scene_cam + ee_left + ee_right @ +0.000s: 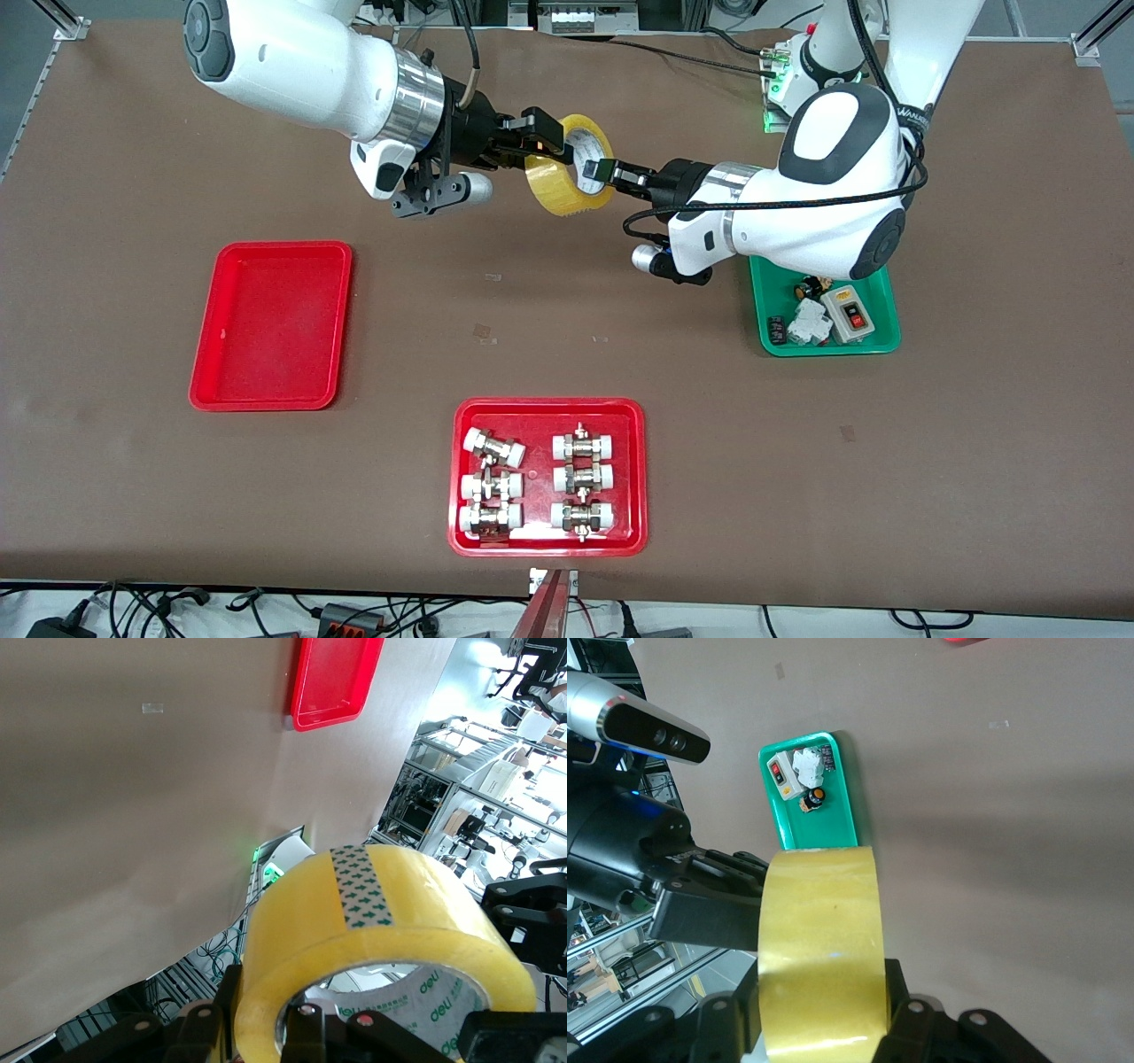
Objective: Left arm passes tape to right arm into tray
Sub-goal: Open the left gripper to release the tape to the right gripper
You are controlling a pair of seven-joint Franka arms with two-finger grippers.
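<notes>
Your tape [567, 168] in mid-air over the table, left gripper [605, 171] clamping it, right gripper [542, 135] seemingly clamping it too, tray [271, 326] bare.

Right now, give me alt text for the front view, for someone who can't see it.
Both grippers hold the tape in the air above the table: the left gripper and the right gripper each grip its wall. The plain red tray lies empty toward the right arm's end.

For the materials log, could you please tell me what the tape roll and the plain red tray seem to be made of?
The tape roll, held in the air between both grippers, looks like glossy, translucent yellowish plastic film wound on a pale printed core, probably cardboard. The plain red tray looks like smooth moulded plastic: uniform colour, rounded corners, faint sheen.
</notes>
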